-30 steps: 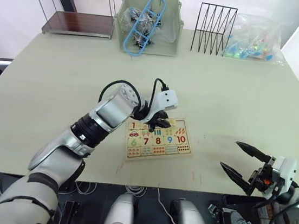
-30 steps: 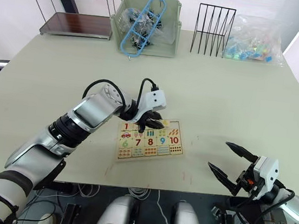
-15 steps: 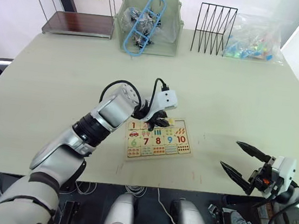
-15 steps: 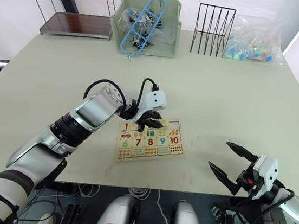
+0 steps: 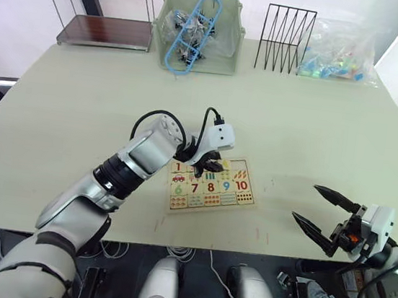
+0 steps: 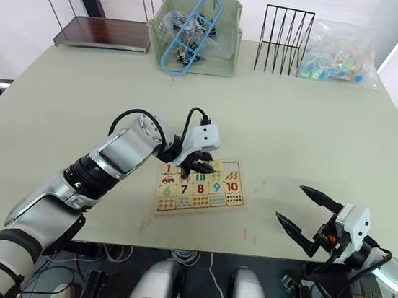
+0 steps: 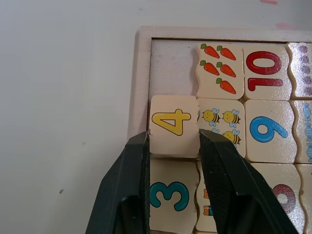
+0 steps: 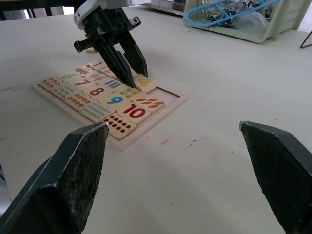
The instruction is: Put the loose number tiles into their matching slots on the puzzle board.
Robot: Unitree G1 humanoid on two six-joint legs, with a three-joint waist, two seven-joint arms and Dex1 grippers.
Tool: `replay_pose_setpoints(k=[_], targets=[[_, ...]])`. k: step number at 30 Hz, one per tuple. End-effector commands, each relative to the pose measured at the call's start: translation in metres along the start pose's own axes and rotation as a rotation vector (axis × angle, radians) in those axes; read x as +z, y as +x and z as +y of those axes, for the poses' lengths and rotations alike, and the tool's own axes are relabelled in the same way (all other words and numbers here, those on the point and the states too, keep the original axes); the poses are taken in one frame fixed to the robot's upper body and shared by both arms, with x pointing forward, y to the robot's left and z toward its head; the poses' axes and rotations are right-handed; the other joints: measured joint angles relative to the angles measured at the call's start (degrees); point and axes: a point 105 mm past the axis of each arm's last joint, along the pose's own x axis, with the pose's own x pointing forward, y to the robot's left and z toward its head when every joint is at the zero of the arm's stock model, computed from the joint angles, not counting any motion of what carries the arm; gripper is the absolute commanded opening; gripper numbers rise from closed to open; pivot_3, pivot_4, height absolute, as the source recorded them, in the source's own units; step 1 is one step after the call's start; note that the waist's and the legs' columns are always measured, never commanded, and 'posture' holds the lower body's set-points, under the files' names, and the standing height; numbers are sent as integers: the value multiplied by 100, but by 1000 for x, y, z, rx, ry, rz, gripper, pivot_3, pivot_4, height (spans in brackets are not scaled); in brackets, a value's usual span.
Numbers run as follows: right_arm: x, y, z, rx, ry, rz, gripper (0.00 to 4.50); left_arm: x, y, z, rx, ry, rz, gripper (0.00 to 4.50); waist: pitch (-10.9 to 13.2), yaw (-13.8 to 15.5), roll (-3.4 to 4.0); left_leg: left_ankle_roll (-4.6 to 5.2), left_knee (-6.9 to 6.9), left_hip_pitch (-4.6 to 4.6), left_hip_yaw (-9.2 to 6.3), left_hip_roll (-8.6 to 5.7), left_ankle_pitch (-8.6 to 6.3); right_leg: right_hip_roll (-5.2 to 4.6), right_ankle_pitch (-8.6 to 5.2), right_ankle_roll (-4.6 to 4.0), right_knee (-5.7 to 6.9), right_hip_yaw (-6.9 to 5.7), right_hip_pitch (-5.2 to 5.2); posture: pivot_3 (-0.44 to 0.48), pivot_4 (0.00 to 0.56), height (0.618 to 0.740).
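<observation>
On the puzzle board point(image 7: 142, 63), tile "4" point(image 7: 173, 125) is kept clamped by the left claw point(image 7: 172, 146); right claw point(image 8: 180, 161) held apart.

In the head views the left claw point(image 5: 209, 166) covers the middle of the puzzle board's point(image 5: 245, 200) top row, so those slots cannot be read there. In the left wrist view the fingers point(image 7: 127, 190) hide the 4 tile's point(image 7: 172, 124) lower corners; the board runs off frame.

We see a pale tabletop point(image 5: 318, 127); at eleven o'clock a two-tier shelf point(image 5: 100, 6), at twelve a green basket point(image 5: 226, 47), at one a black wire rack point(image 5: 285, 37).
</observation>
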Motion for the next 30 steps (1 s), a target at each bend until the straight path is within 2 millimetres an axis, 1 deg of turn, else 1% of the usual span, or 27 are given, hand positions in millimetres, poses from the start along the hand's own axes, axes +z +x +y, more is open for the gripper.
replay_pose_setpoints(k=[1, 11, 12, 13, 14, 15, 16, 17, 18, 23, 26, 30], targets=[[8, 1, -1, 7, -21, -16, 4500, 5, -1, -3, -4, 47, -5, 1090, 0, 0, 0, 0, 0, 0, 0, 0, 0, 0, 0, 0, 0, 0, 0, 0, 150, 740], [9, 3, -1, 8, -23, -17, 4500, 4, 0, -4, -13, 38, -10, 1090, 0, 0, 0, 0, 0, 0, 0, 0, 0, 0, 0, 0, 0, 0, 0, 0, 150, 740], [10, 3, -1, 8, -23, -17, 4500, 5, 0, -4, -12, 26, -13, 2028, 0, 0, 0, 0, 0, 0, 0, 0, 0, 0, 0, 0, 0, 0, 0, 0, 150, 740], [10, 3, -1, 8, -24, -16, 4500, 6, -1, -6, -20, 13, -21, 2277, 0, 0, 0, 0, 0, 0, 0, 0, 0, 0, 0, 0, 0, 0, 0, 0, 150, 740], [10, 3, -1, 9, -24, -15, 4500, 7, -1, -7, -26, 4, -27, 2658, 0, 0, 0, 0, 0, 0, 0, 0, 0, 0, 0, 0, 0, 0, 0, 0, 150, 740], [10, 3, -1, 8, -24, -14, 4500, 7, -2, -7, -25, 1, -29, 3190, 0, 0, 0, 0, 0, 0, 0, 0, 0, 0, 0, 0, 0, 0, 0, 0, 150, 740], [10, 3, -1, 8, -24, -13, 4500, 8, -3, -6, -24, -3, -34, 3604, 0, 0, 0, 0, 0, 0, 0, 0, 0, 0, 0, 0, 0, 0, 0, 0, 150, 740], [10, 2, -1, 7, -24, -12, 4500, 9, -4, -6, -22, -6, -35, 4160, 0, -1, 0, 0, 0, 0, 0, 0, 0, 0, 0, 0, 0, 0, 0, 0, 150, 740], [9, 2, -1, 7, -24, -11, 4500, 9, -6, -5, -17, -5, -36, 4434, 0, -1, 0, 0, 0, 0, 0, 0, 0, 0, 0, 0, 1, 0, 0, 0, 150, 740], [9, 2, 0, 11, -22, -8, 4500, 16, -14, -2, -24, -27, -65, 4434, 0, -1, 0, 0, 0, 0, -1, 0, 0, 0, 0, 0, 2, 0, 0, 0, 150, 740], [9, 2, 0, 9, -21, -8, 4500, 23, -20, 7, -16, -43, -107, 4434, 0, 0, 0, 0, 0, 0, -1, 0, 0, 0, 0, 0, 1, 0, 0, 0, 150, 740], [10, 2, 0, 4, -20, -10, 4500, 26, -27, 21, 11, -63, -157, 4434, 0, 0, 0, 0, 1, 0, -1, 0, 0, 0, 0, 0, 2, -1, 0, 0, 150, 740]])
